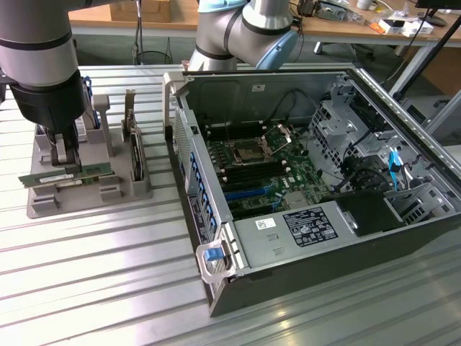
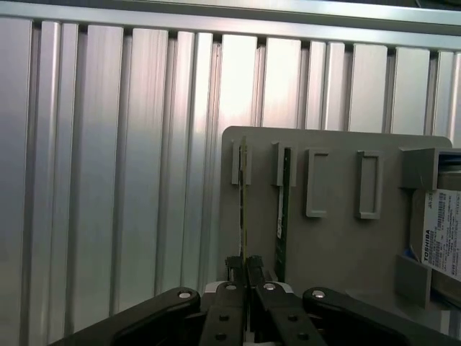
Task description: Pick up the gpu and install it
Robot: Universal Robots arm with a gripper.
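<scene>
My jaws were pinched nearly shut on a memory stick (image 2: 244, 202), gripping its thin upper edge near one end while it stood on edge in the outermost slot of the grey holder (image 2: 338, 245). A second green stick (image 2: 283, 209) stood in the slot just beside it, close to my jaws but apart from them. The silver hard drive (image 2: 439, 234) sat at the far side of the same holder, well apart.

I judged the step to be the pick-up itself: the grip was made, but the memory stick sat down in its slot, not yet lifted. A clean lift would have called for a straight pull along the slot guides, without tilting into the neighbouring stick, and then a carry across the ribbed surface (image 1: 108, 288) to the open computer case (image 1: 216, 256), whose motherboard (image 1: 259, 166) lay exposed.

Much was hard to read. In the wrist view the memory stick showed edge-on, so its chips and contacts were hidden. In the exterior view my own arm covered the grip, and I could not tell there which of the two sticks I held. The target slot on the motherboard was too small to pick out.
</scene>
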